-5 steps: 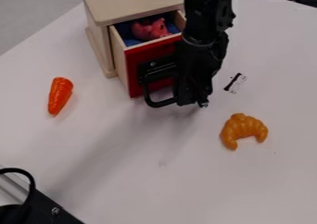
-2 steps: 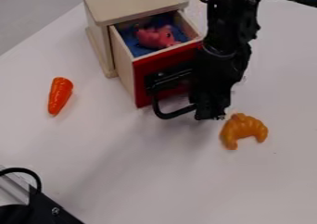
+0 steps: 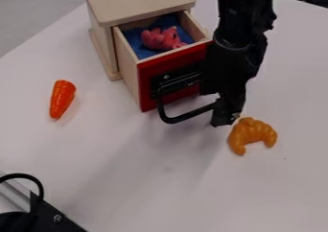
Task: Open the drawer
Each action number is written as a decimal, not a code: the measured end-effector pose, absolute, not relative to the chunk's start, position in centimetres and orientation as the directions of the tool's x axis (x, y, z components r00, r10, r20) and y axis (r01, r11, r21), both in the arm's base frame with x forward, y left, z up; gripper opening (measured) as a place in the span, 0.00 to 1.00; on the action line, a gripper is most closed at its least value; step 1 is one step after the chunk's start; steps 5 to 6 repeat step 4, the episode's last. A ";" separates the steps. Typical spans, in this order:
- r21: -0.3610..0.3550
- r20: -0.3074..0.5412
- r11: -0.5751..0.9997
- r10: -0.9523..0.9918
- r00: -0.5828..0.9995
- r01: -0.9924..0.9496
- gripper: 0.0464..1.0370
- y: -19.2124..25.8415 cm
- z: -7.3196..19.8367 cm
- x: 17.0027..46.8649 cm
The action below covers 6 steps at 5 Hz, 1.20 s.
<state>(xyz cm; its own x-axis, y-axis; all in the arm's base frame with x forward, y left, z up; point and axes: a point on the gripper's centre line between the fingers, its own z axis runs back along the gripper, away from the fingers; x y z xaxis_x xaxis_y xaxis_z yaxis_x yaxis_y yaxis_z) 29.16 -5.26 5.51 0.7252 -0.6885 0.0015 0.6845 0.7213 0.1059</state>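
The hand (image 3: 225, 117) is hanging low over the tabletop (image 3: 192, 192), at the right-hand side of the drawer's front in the view; whether it is spread or pressed together, I cannot tell. The drawer (image 3: 148, 80) is lying just to the left of the hand, standing open out of its wooden box, with its red front facing the lower part of the view. Its black looped handle (image 3: 171, 119) is sticking out from that front and curving across to the hand, its right end meeting the hand's dark outline, though I cannot tell if the two are touching. Inside the drawer, a pink toy animal (image 3: 160, 39) is resting on a blue lining (image 3: 133, 36). Behind, the pale wooden box (image 3: 137, 5) is holding the drawer and showing a slot in its top. On the other side of the hand, just beside it, an orange-brown toy croissant (image 3: 251, 130) is lying with its ends pointing toward the bottom of the view. Farther out, an orange toy carrot (image 3: 62, 99) is lying left of the box, well apart from the hand. A black object with a curved loop (image 3: 40, 190) is occupying the lower left corner.
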 end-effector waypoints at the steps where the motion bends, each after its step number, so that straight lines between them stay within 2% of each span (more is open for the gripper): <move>1: 0.110 0.028 0.739 -0.670 0.741 0.664 0.96 -4.9 7.2 28.9; 3: 0.167 0.107 0.780 -0.622 0.775 0.603 0.96 -3.9 12.7 27.8; 6: 0.176 0.127 0.785 -0.616 0.778 0.593 0.96 -3.8 13.2 27.9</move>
